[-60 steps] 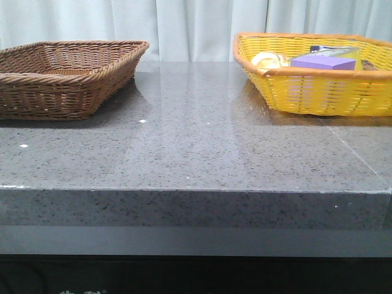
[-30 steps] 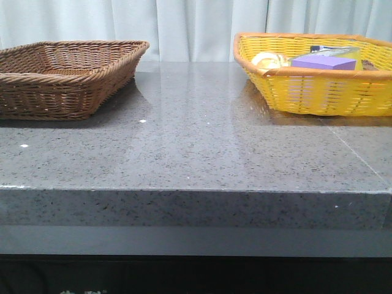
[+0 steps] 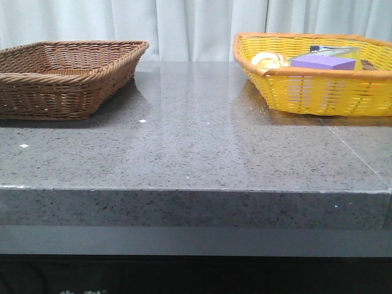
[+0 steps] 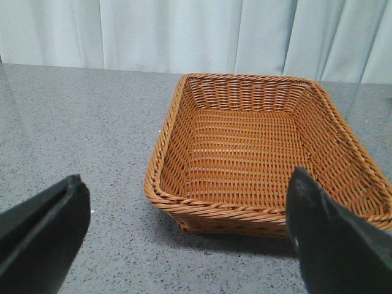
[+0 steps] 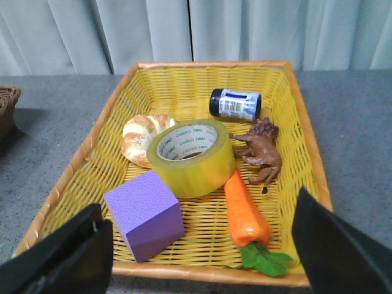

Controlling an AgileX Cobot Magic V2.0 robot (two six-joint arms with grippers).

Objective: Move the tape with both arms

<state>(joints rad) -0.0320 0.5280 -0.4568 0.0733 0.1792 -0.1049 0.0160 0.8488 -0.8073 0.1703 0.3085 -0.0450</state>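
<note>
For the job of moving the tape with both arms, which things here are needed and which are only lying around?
Needed for the job:
- tape
- right gripper, open over the yellow basket
- left gripper, open
- brown basket, possibly where the tape goes

Only lying around, all in the yellow basket:
- purple block
- toy carrot
- toy horse
- bread ring
- dark jar

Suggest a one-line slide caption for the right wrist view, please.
Open right gripper above yellow basket holding tape.

We only see our tool tips: left tool fingers matte black, broad, wedge-shaped; right tool fingers same black. No cables, screws or markings visible.
</note>
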